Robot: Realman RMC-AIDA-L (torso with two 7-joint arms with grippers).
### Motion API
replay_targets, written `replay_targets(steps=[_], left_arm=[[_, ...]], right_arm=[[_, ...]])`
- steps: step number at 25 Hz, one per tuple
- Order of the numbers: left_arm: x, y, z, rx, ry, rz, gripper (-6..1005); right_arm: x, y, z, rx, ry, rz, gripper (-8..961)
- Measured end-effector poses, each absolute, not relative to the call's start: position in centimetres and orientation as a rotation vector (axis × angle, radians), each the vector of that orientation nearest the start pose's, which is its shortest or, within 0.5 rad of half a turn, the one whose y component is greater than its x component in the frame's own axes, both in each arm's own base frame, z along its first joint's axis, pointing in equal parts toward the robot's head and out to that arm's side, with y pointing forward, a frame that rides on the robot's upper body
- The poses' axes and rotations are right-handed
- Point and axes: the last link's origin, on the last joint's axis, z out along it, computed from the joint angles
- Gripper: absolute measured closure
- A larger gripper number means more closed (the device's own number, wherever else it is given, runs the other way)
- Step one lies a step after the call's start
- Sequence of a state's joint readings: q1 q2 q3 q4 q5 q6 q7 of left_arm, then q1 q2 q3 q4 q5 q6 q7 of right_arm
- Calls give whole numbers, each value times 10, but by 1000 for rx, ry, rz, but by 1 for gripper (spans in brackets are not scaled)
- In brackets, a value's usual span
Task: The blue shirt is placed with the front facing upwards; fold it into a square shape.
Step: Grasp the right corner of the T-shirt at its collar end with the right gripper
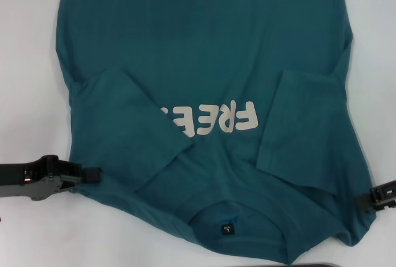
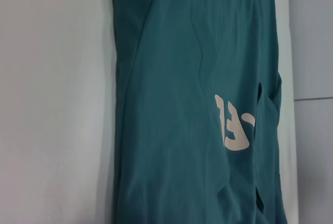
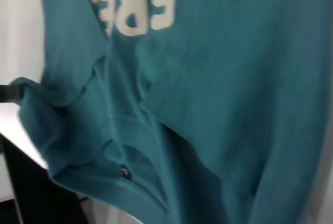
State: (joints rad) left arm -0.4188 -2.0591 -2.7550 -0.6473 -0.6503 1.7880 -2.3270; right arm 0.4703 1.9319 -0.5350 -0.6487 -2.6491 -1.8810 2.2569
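Note:
The blue shirt (image 1: 204,50) lies front up on the white table, collar and black neck label (image 1: 226,228) nearest me. Both sleeves are folded in over the chest, and the left one covers part of the off-white print (image 1: 210,119). My left gripper (image 1: 96,173) is at the shirt's left shoulder edge, shut on the cloth there. My right gripper (image 1: 362,200) is at the right shoulder edge. The left wrist view looks along the shirt (image 2: 182,78). In the right wrist view the shirt (image 3: 234,78) fills the picture, with its left shoulder corner bunched against the left gripper (image 3: 6,92).
White table (image 1: 31,62) shows on both sides of the shirt. A dark edge (image 1: 346,264) runs along the near side below the collar. The shirt's hem runs out of view at the far side.

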Motion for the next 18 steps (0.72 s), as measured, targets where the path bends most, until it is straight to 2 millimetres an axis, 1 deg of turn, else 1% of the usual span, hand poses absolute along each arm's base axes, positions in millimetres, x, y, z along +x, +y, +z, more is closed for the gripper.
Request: replay_targets(steps=[3,8,13,18], left_arm=[[-335,243,9,2085,2202,476,956],[-335,243,8,2085,2202,476,956],[-335,243,9,2087,2202,478,957],[-335,243,9,2087,2203,480,957]], right_arm=[[344,244,50,-2431,2171,28,374],[342,244,51,-2453,2166,54,377],[350,241,51,-2408,2183,-34,379],[352,241,53,-2393,2189,-60,382]])
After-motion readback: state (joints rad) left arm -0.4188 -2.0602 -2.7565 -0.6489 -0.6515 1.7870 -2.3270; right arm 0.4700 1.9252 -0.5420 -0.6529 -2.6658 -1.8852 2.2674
